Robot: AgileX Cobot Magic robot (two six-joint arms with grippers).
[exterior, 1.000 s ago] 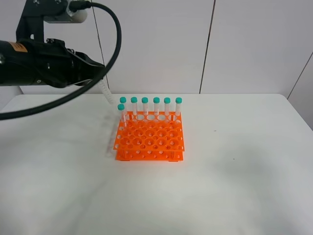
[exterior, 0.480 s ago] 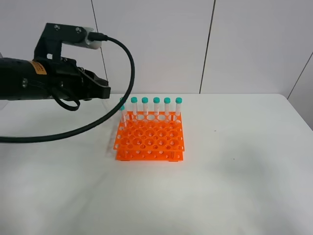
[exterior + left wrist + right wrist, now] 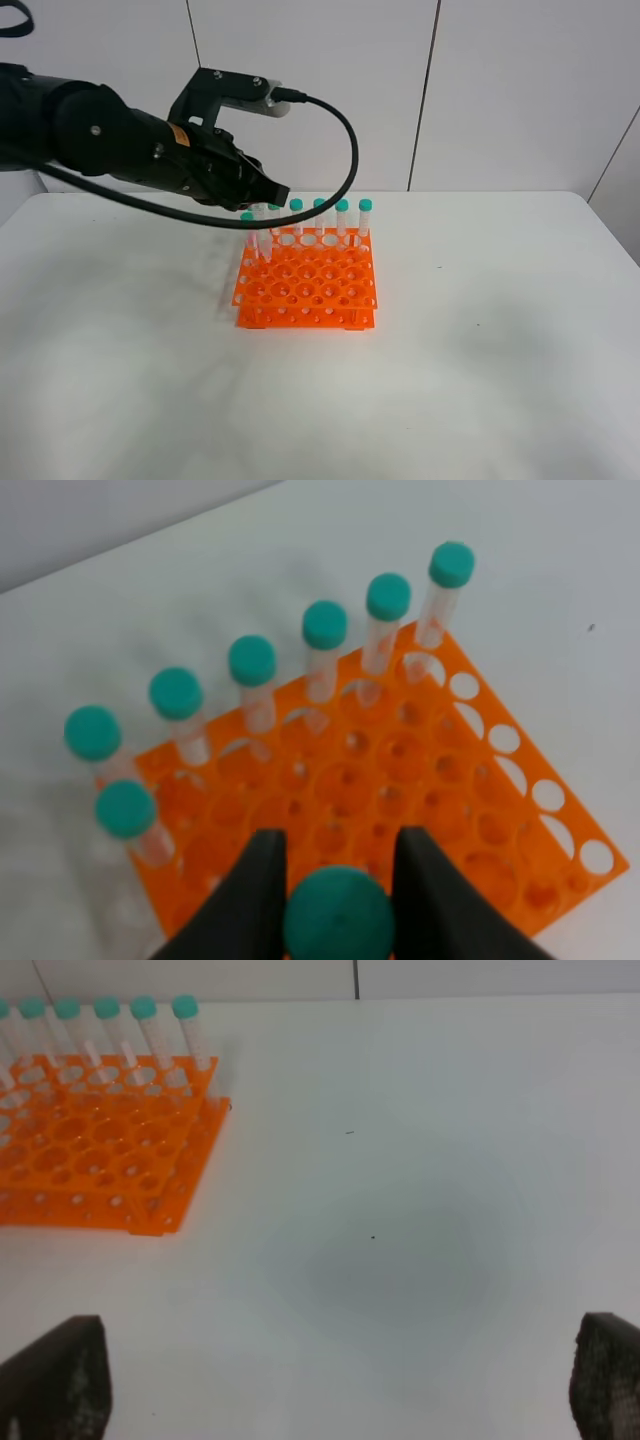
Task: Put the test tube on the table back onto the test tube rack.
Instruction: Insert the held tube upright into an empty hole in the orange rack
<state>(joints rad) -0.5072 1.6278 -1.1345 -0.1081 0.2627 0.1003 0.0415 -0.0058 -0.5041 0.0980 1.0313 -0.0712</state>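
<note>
Left claw (image 3: 338,875): clamped on the tube (image 3: 338,920), fingers either side just at the teal cap. Tube hangs roughly upright, tip down, over the rack (image 3: 320,290) at its back-left part, beside the lone second-row tube. Whether the tip has entered a hole: cannot tell from either view.

Right claw (image 3: 330,1390): jaws wide apart, empty, over bare table (image 3: 480,380), well clear of the rack.

Racked tubes (image 3: 325,625): six along the back row, one in the next row, all standing.

Handling notes (judgement):
- Tube looks light, stiff plastic; no flex expected under the grip.
- Clear wall is smooth, likely slippery; a light pinch could let it swivel or slide.
- Cap is wider than the body and gives the best hold; gripping at or just under it leaves the whole shaft free to drop into a hole.
- Pointed tip should self-centre in a round hole if kept near vertical.
- Neighbouring caps sit close to the fingers; a knock could tip them.
</note>
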